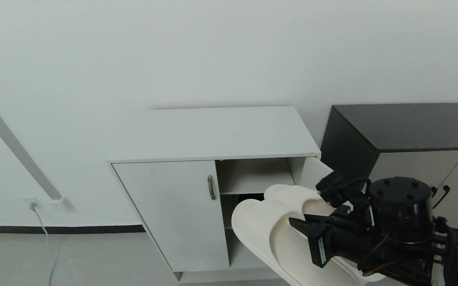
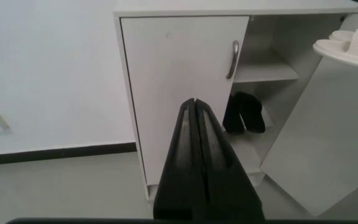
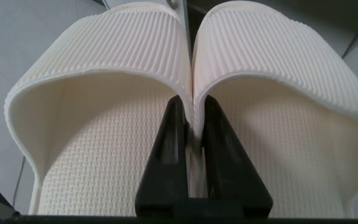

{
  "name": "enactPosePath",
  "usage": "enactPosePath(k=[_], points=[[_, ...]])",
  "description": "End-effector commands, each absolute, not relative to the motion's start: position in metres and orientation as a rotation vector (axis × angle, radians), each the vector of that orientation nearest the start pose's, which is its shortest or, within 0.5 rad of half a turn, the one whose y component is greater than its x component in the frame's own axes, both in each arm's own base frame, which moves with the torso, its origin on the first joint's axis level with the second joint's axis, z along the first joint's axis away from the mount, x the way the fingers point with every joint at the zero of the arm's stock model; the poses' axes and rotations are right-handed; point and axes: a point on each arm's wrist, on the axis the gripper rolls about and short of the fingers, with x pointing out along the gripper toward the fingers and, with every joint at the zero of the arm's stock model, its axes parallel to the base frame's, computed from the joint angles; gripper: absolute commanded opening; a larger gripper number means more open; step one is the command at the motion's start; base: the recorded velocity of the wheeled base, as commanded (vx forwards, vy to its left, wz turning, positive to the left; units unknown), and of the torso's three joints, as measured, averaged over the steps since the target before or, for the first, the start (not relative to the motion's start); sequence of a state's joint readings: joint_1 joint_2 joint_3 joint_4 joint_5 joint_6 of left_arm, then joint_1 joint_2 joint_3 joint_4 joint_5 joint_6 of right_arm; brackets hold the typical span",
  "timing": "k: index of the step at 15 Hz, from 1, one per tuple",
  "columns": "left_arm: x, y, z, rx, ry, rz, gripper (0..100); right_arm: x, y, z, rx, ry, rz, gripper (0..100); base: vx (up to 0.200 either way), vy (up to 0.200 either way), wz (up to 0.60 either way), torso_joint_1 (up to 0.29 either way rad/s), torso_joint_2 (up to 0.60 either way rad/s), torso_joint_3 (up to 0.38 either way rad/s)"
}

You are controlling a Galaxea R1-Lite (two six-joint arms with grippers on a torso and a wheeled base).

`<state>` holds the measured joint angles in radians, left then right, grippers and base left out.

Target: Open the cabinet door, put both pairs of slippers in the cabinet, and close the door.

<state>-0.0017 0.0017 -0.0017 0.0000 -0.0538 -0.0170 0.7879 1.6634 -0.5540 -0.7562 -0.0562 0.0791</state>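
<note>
The white cabinet (image 1: 221, 131) stands against the wall, its left door (image 1: 173, 214) closed and its right door (image 2: 328, 137) swung open. My right gripper (image 1: 304, 224) is shut on a pair of white slippers (image 1: 268, 234), pinching their two inner edges together (image 3: 192, 106). The pair hangs toes-forward just in front of the open compartment, and its edge (image 2: 353, 46) shows in the left wrist view. A pair of black slippers (image 2: 244, 112) leans inside on the middle level. My left gripper (image 2: 194, 102) is shut and empty, held low in front of the closed door.
Two shelves divide the open compartment. A black cabinet (image 1: 404, 123) stands close on the right, just beyond the open door. A wall socket with a cable (image 1: 33, 205) is at the left, with bare floor in front of the cabinet.
</note>
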Motion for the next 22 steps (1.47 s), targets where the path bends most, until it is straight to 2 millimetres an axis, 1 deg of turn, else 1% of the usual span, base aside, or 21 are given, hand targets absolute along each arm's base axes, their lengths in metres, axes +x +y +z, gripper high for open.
enactPosePath(k=[1, 6, 7, 13, 22], points=[[-0.023, -0.001, 0.076, -0.017, 0.0, -0.055, 0, 0.191, 0.19, 0.14, -0.075, 0.36, 0.71, 0, 0.0, 0.0, 0.0, -0.232, 0.55, 0.31], [-0.023, -0.001, 0.076, -0.017, 0.0, -0.052, 0, 0.191, 0.191, 0.141, -0.069, 0.35, 0.713, 0, 0.0, 0.0, 0.0, -0.221, 0.55, 0.321], [-0.023, -0.001, 0.076, -0.017, 0.0, -0.054, 0, 0.192, 0.193, 0.136, -0.075, 0.362, 0.717, 0, 0.0, 0.0, 0.0, -0.212, 0.51, 0.31], [-0.023, -0.001, 0.076, -0.017, 0.0, -0.054, 0, 0.192, 0.195, 0.131, -0.082, 0.371, 0.719, 0, 0.0, 0.0, 0.0, -0.184, 0.5, 0.317], [-0.023, -0.001, 0.076, -0.018, 0.0, -0.054, 0, 0.19, 0.196, 0.13, -0.084, 0.372, 0.727, 0, 0.0, 0.0, 0.0, -0.127, 0.47, 0.341]])
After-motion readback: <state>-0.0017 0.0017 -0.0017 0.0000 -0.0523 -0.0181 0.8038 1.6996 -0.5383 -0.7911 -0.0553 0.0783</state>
